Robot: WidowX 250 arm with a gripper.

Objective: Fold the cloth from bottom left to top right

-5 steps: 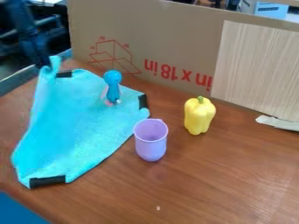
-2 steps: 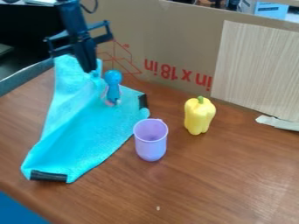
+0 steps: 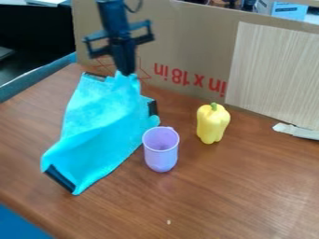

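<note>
The gripper hangs at the upper left, in front of the cardboard, shut on a raised piece of the cloth's upper edge. From there the bright blue cloth slopes down to the wooden table, with creases running toward its lower end. Black strips mark its corners at the top left, right and lower left. The blue figure that stood on the cloth is hidden behind the lifted part.
A purple cup stands close beside the cloth's right edge. Further right is a yellow pepper. A cardboard panel rises along the table's back, and a whitish strip lies at the far right.
The gripper has moved right, drawing the held part of the cloth with it. The cloth's lower end has shifted right and its black strip has turned. The blue figure has become covered.
</note>
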